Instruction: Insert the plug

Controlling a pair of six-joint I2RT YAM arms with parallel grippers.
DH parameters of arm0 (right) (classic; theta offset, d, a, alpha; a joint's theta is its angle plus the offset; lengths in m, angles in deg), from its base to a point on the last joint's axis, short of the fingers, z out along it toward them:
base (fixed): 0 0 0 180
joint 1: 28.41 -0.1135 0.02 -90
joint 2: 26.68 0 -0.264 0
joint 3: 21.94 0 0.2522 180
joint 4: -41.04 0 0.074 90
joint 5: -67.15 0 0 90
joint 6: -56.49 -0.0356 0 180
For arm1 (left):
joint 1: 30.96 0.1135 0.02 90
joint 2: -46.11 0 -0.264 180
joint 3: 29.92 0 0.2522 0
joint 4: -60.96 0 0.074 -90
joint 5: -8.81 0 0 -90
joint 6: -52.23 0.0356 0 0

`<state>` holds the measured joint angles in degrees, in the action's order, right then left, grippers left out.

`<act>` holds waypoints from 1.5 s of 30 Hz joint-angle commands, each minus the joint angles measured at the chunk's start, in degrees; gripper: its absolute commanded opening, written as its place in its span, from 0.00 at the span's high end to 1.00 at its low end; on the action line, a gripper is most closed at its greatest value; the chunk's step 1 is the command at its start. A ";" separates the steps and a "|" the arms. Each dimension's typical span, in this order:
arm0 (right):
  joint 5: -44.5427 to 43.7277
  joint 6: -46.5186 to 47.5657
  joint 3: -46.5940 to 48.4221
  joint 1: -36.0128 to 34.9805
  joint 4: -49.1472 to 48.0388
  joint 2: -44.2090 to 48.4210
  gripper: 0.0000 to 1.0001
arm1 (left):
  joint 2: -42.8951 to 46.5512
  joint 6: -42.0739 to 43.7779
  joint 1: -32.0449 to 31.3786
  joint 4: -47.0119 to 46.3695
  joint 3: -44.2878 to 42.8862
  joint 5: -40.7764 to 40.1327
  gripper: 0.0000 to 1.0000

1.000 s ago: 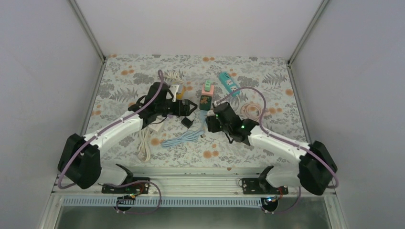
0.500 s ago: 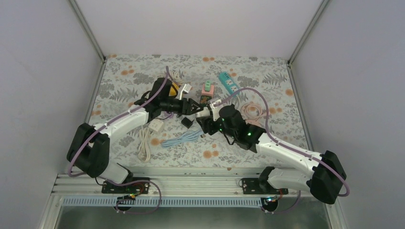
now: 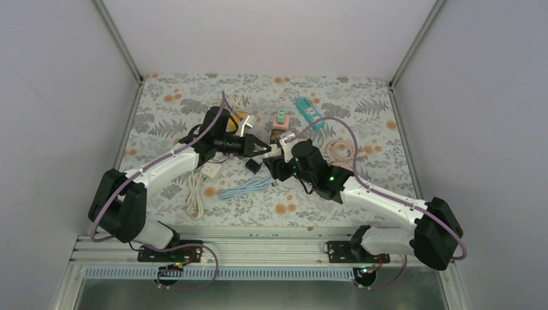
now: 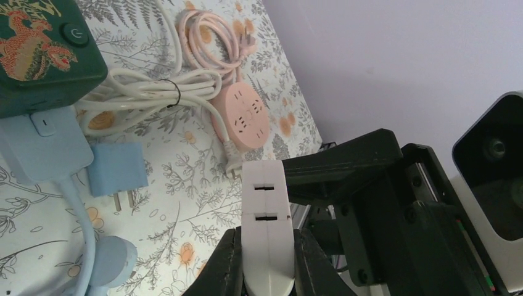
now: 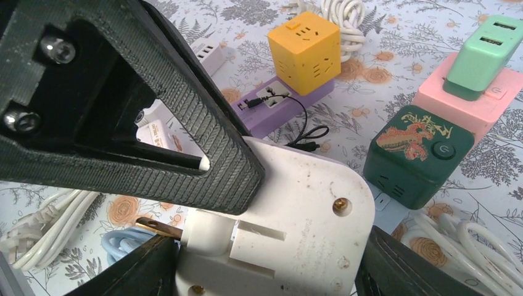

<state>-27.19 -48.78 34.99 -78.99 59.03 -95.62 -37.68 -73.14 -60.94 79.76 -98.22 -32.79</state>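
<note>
White plug block (image 4: 266, 203) held above desk (image 3: 362, 194) centre, not yet inserted.
Left gripper (image 4: 266, 262) is pinched tight on the block's thin edges; right gripper (image 5: 262, 274) is letting go of its wide sides. Judged light, rigid, smooth-shelled, likely slippery: hold the flat faces, clear of the brass prong (image 5: 159, 227). Count: one block, one prong visible. Two cubes: yellow cube socket (image 5: 304, 49) at its 10 o'clock, dark green cube socket (image 5: 416, 154) at 12 o'clock.

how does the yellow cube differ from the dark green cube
The yellow cube is plain apart from small slots; the dark green cube carries a dragon print and a power button. In the right wrist view the yellow cube lies farther off, while the dark green cube sits nearer, beside a pink block. Both are cube-shaped and ungripped.
</note>
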 commanded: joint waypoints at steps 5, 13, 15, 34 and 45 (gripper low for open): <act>1.02 -0.98 1.82 0.29 -0.30 -0.20 0.04 | 2.41 2.99 0.50 -0.34 -3.47 0.21 0.98; 24.96 -7.31 -0.56 10.13 -4.60 10.51 0.00 | 8.25 8.61 4.10 -1.30 -4.50 1.41 0.98; 30.58 -9.63 -1.03 11.86 -7.20 13.77 0.00 | 10.27 9.25 4.31 -2.26 -5.51 3.46 0.98; 49.64 -23.44 7.89 13.74 -21.66 8.64 0.37 | 18.44 5.22 4.22 -12.26 -4.22 14.17 0.98; 57.20 -16.73 14.24 13.58 -13.67 0.03 0.54 | 18.21 7.58 4.14 -10.47 -4.91 17.28 0.98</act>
<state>25.94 -68.10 48.09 -65.75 43.29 -94.38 -19.89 -66.92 -56.74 69.70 -102.99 -17.49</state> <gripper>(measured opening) 0.484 0.159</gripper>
